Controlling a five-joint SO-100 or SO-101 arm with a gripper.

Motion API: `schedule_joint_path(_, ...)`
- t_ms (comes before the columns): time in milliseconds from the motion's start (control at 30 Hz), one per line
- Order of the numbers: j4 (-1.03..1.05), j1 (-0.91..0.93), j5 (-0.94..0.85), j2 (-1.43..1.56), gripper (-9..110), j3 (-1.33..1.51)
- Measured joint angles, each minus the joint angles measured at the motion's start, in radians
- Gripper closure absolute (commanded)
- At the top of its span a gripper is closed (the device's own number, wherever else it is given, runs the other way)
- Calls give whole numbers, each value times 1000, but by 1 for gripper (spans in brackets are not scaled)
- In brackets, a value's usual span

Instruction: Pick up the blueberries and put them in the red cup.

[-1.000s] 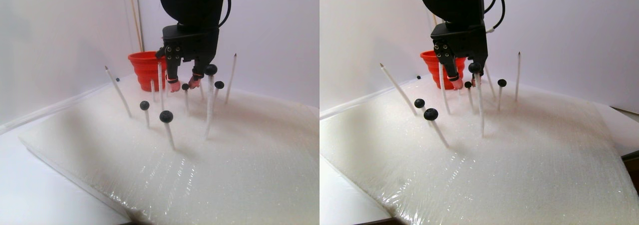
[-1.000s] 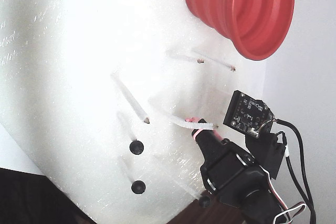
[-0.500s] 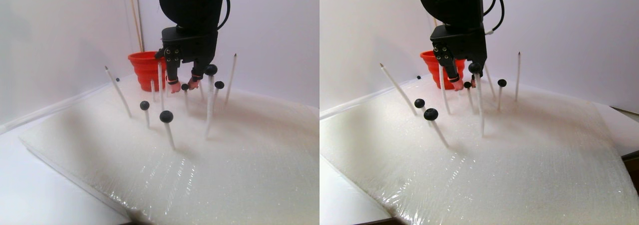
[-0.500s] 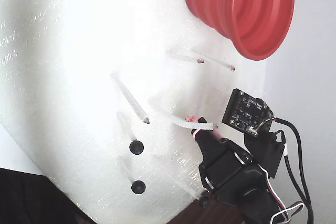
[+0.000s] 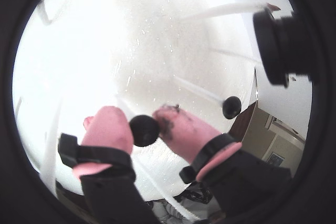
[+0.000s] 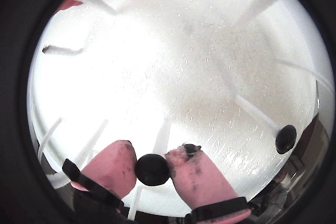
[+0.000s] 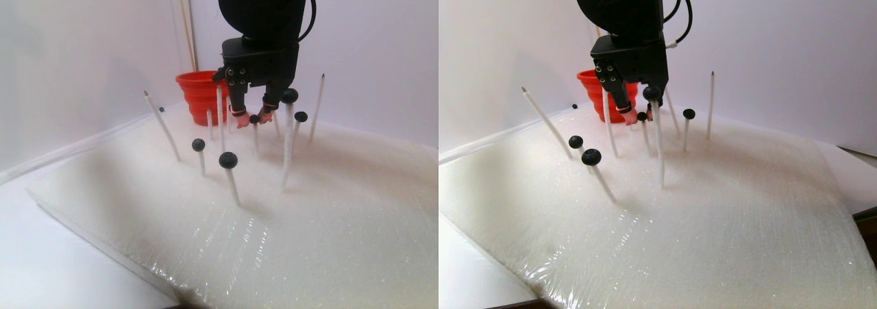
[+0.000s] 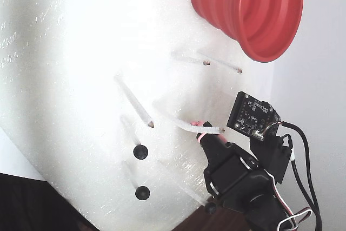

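The end effector (image 7: 253,120) sits low among crowded white sticks (image 7: 286,151), its pink fingertips (image 5: 113,127) close on either side of a berry (image 5: 144,130). In the stereo pair view, upright sticks stand just left and right of it, and another berry (image 7: 289,96) on a tall stick is just beside its right edge. The cup (image 7: 199,94) stands behind it at upper left, with sticks between. The foam pad's (image 7: 329,240) lower and right parts lie bare; two berries on sticks (image 7: 228,160) stand left of centre.
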Motion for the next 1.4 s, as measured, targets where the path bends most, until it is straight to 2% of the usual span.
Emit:
schedule_joint_path(467,20,-18,0,14,91,2)
schedule_joint_path(1400,169,-49,-11,232,91,2)
